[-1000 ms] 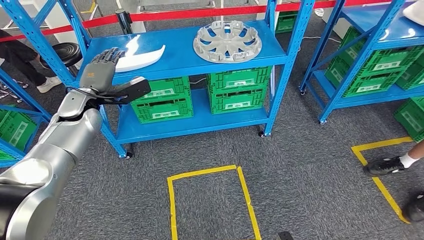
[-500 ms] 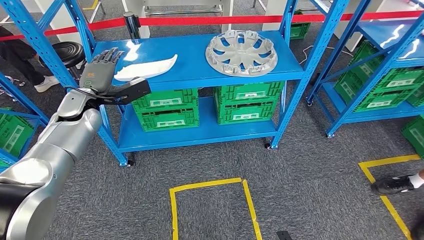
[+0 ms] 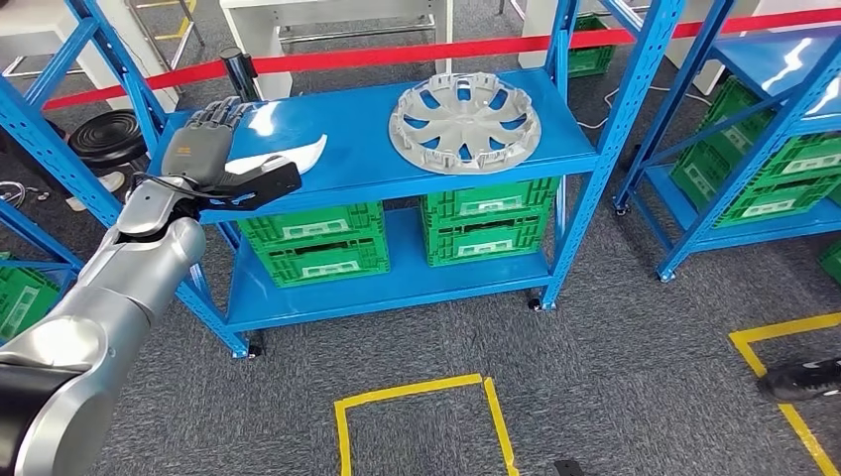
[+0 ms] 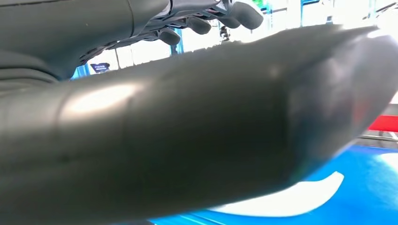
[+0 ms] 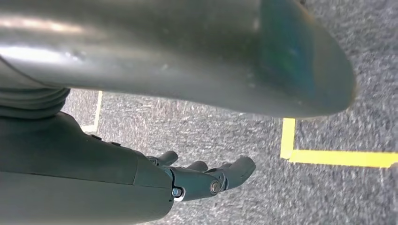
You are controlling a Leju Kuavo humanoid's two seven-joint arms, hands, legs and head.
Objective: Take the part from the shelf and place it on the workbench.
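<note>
1. Grey carpet with yellow tape outlines fronts a blue shelf unit; a red barrier strip runs behind it.
2. Which part is meant: the task sentence does not say. A white curved part lies on the top shelf just beside the left hand, on its thumb side, so I take it as the target. In the left wrist view it shows as a pale sliver past the thumb.
3. Left hand: raised at shelf height, fingers extended and apart, thumb stuck out toward the part. It holds nothing. The thumb tip overlaps the part's near edge in the head view; whether they touch I cannot tell.
4. Right hand: hangs over the carpet, fingers loosely curled, nothing in them.
5. Farther from the fingers on the same shelf: a silver wheel cover, well apart from the hand. Green crates sit on the lower shelf.
6. Step in hand (judgement): reach to the shelf, pre-grasp. Part not yet taken; no workbench identified.
7. Next move calls for: advancing the open left hand over the white part, getting fingers above and thumb under its thin near edge, then closing. Risk: the thin edge may slide away on the smooth shelf.
</note>
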